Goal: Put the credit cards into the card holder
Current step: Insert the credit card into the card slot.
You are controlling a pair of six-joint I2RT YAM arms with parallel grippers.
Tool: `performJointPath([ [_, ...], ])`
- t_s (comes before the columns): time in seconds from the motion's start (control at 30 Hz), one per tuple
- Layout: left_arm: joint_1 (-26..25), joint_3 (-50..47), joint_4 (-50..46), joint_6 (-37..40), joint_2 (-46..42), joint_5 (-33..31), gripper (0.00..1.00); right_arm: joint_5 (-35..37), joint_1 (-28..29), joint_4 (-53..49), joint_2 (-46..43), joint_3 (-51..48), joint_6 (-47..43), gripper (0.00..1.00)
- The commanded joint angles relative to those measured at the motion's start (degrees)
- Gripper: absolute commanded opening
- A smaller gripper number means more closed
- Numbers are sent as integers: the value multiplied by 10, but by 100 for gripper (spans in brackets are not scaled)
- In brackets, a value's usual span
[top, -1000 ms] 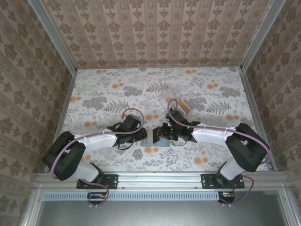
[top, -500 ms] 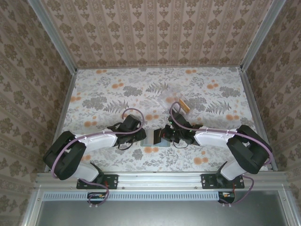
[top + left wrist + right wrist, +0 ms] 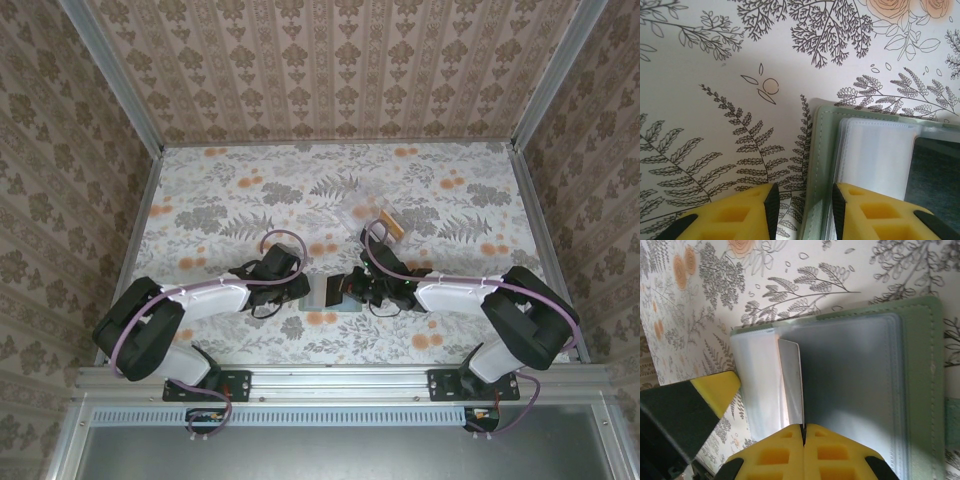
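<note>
Now, right end effector (image 3: pixel 803 432) pinching card (image 3: pixel 791 385), card holder (image 3: pixel 922 365) open.

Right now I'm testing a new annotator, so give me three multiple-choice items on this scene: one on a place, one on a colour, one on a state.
1. Where does the holder lie?
A. against the far wall
B. between the two sets of jaws
C. on top of the right arm

2. What colour is its cover?
A. red
B. black
C. green

3. How do the right jaws stand?
A. shut on a card
B. wide open
C. shut on the holder's corner

Answers: B, the top view has it flat midway between them; C, its stitched border is sage green; A, the yellow pads meet on the card's edge.
</note>
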Motion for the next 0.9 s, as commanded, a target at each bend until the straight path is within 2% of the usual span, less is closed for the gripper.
performJointPath([
  [0.0, -4, 5, 5, 3, 17, 19, 36, 13, 2, -25, -15, -8, 9, 0],
  [0.13, -5, 6, 5, 4, 19, 21, 35, -6, 1, 9, 10, -10, 20, 0],
  [0.87, -9, 5, 11, 0, 24, 22, 33, -49, 2, 25, 84, 49, -10, 0],
])
